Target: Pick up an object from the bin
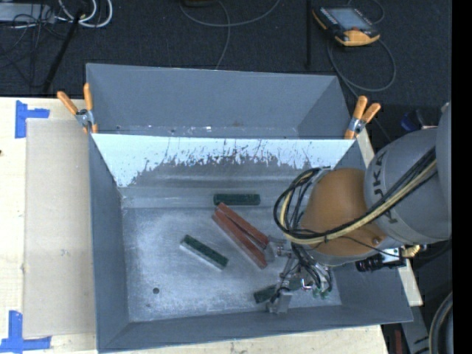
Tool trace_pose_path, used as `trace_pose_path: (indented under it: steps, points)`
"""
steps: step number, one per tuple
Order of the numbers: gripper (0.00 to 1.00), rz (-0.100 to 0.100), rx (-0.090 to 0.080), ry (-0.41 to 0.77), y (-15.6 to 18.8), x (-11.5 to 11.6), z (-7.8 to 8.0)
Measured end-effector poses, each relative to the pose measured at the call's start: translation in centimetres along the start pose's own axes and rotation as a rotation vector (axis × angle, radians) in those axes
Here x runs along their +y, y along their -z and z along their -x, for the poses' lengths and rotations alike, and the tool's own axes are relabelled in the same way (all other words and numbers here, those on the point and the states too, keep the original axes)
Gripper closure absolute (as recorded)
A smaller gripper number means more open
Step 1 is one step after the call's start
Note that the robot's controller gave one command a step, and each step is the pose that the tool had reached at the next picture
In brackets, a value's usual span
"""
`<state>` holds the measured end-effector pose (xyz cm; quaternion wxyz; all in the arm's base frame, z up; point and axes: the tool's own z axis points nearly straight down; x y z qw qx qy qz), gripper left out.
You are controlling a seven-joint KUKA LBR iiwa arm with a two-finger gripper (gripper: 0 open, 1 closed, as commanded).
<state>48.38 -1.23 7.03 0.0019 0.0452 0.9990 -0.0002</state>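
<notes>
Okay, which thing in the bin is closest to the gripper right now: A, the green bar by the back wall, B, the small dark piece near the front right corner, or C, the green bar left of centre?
B: the small dark piece lies right beside the gripper.

Single overhead camera, slightly oblique, over bin [110, 271].
</notes>
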Motion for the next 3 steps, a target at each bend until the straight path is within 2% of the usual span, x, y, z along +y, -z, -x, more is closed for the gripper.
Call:
trace_pose_path:
  steps: [1,2,3]
  points:
    - [1.00,0.000,0.004,0.002,0.0,0.0,-0.1]
    - [1.00,0.001,-0.002,0.040,11.2,0.7,-1.0]
    - [1.00,0.001,-0.001,0.122,15.4,1.7,-0.6]
